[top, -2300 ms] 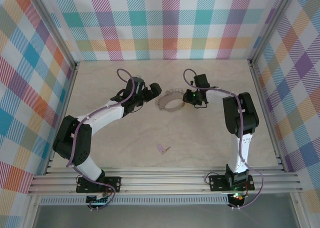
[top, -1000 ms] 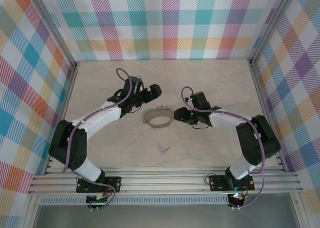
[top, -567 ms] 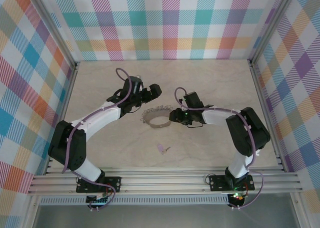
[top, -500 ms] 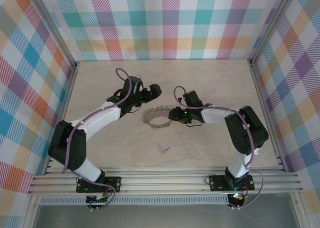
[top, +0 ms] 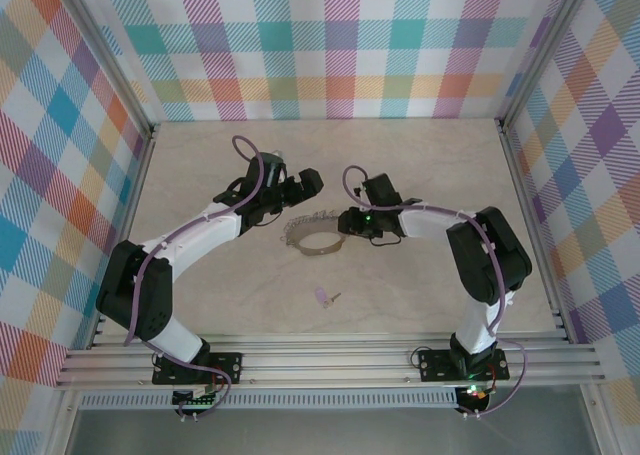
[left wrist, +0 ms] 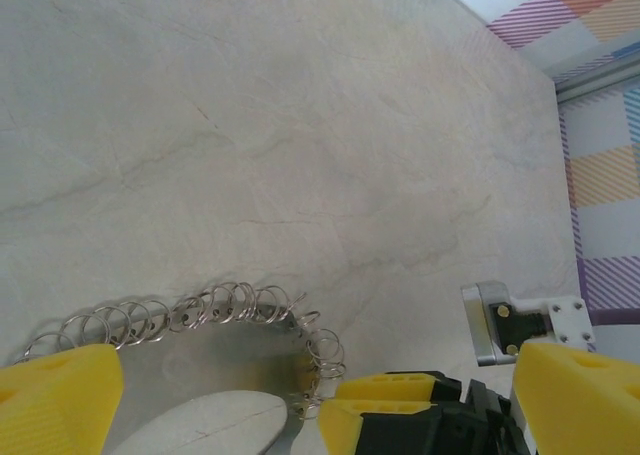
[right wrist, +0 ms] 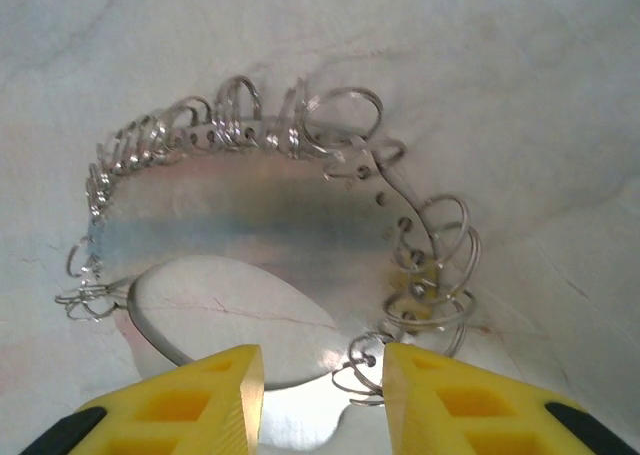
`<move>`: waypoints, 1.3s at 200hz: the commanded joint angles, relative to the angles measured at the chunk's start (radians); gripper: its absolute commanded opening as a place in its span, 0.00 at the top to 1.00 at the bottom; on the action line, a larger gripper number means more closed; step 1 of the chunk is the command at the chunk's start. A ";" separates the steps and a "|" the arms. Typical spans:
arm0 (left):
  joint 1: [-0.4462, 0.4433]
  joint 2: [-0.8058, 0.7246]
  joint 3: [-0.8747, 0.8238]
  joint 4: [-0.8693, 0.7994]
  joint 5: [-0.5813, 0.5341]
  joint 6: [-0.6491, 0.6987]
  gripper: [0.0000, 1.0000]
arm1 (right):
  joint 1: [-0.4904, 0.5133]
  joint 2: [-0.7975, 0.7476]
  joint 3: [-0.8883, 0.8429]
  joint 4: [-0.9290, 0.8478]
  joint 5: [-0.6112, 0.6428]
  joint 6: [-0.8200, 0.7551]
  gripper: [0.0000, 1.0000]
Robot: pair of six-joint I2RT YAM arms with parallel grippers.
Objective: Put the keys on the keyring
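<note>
- Right end effector point(top: 344, 222) has nudged left since a second ago; keyring point(top: 313, 236) unmoved, mid-bench point(top: 200, 165).
- Its jaws straddle the keyring rim at 2 o'clock, partly closed; can't tell if clamped.
- Left end effector point(top: 306, 188) released wide, at keyring's 12 o'clock.
- Key point(top: 322, 297) lies apart at keyring's 6 o'clock.

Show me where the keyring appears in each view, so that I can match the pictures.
Top external: keyring near the picture's middle, just left of the right gripper.
Left wrist: keyring at the bottom edge, left of centre.
Right wrist: keyring in the centre, above the yellow jaws.
Shared landmark: the right gripper, at the keyring's edge.
</note>
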 commanded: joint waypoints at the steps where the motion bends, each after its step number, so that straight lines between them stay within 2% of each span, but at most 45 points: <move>1: -0.004 -0.037 -0.008 -0.010 -0.001 0.019 0.00 | 0.003 -0.058 -0.041 -0.010 0.015 -0.014 0.64; 62: -0.004 -0.029 -0.007 -0.006 0.007 0.019 0.00 | 0.003 -0.053 -0.080 0.022 -0.008 0.009 0.66; 148: -0.003 -0.023 -0.004 -0.012 0.011 0.017 0.00 | 0.003 0.020 -0.001 0.039 -0.024 0.001 0.67; 260: -0.004 -0.021 0.011 -0.024 0.011 0.022 0.00 | -0.009 0.036 0.014 -0.011 0.044 -0.074 0.67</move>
